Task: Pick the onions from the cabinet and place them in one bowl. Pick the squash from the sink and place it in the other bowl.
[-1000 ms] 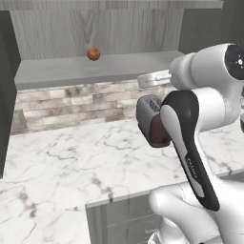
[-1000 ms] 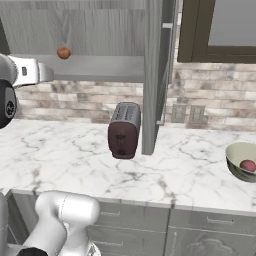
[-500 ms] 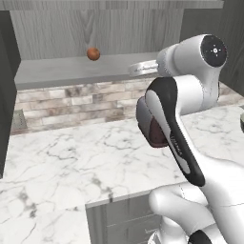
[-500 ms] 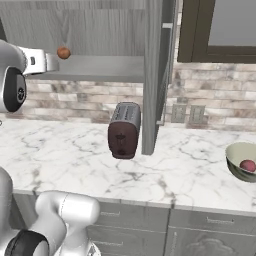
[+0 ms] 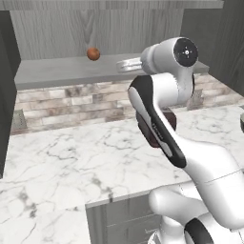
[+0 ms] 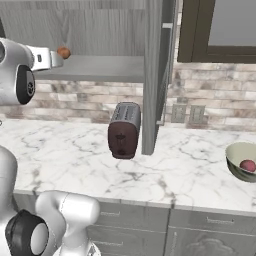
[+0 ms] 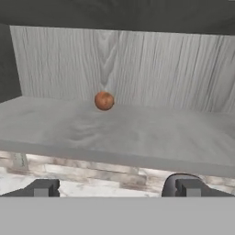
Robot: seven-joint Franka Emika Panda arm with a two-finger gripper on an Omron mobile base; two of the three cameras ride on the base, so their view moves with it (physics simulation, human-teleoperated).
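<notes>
The orange-brown onion [image 5: 93, 54] [image 6: 63, 52] [image 7: 104, 100] rests on the grey shelf of the open cabinet [image 5: 57, 71] [image 7: 151, 137], near its wood-grain back wall. My gripper [image 5: 123, 66] [image 6: 54, 59] [image 7: 114, 189] is level with the shelf's front edge, a short way in front of the onion, open with nothing between its fingers. The reddish-purple onion [image 6: 247, 165] lies in a pale grey-green bowl [image 6: 234, 156] on the counter at far right. The squash and the sink are out of view.
A dark toaster [image 6: 124, 130] [image 5: 151, 133] stands on the marble counter [image 5: 71, 152] under the shelf. The cabinet's dark door [image 6: 155, 75] hangs open right of the shelf. A dark-framed window [image 6: 220, 25] is at top right.
The arm has swung up and to the left, bringing the hand along the shelf edge closer to the orange-brown onion. The onion and the bowl have not moved.
</notes>
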